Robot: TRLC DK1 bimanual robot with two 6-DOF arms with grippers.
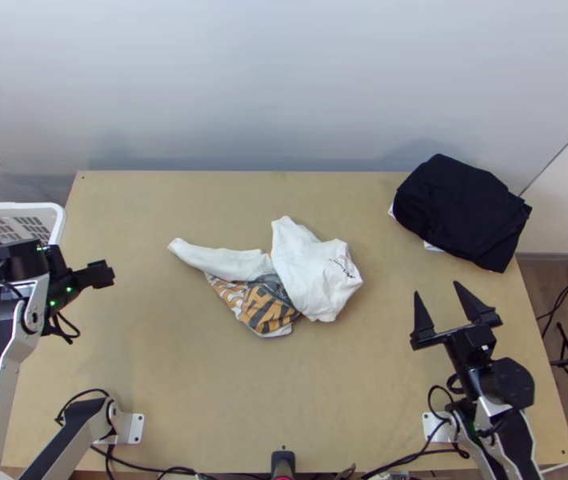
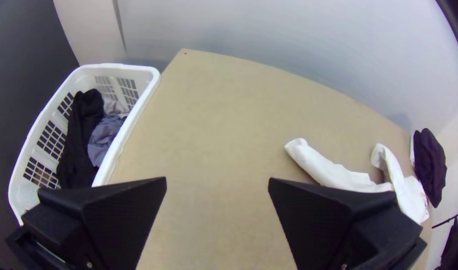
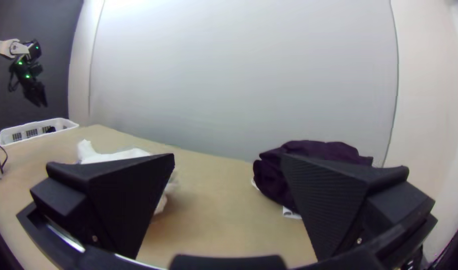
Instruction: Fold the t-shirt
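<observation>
A white t-shirt (image 1: 316, 272) with an orange and dark print lies bunched in the middle of the table, one white sleeve stretched out to the left. My left gripper (image 1: 102, 274) hangs near the table's left edge beside the basket, away from the shirt. Over at the right, my right gripper (image 1: 454, 300) stands clear of the cloth. In the left wrist view the left gripper (image 2: 217, 200) is open and empty, with the shirt (image 2: 338, 175) beyond it. The right wrist view has the right gripper (image 3: 229, 200) open and empty, the shirt (image 3: 114, 155) partly behind one finger.
A pile of dark folded cloth (image 1: 462, 210) with some white under it lies at the table's back right corner. At the left edge stands a white basket (image 2: 154, 82) holding dark and grey-blue clothes. Bare table (image 1: 284, 392) extends in front of the shirt.
</observation>
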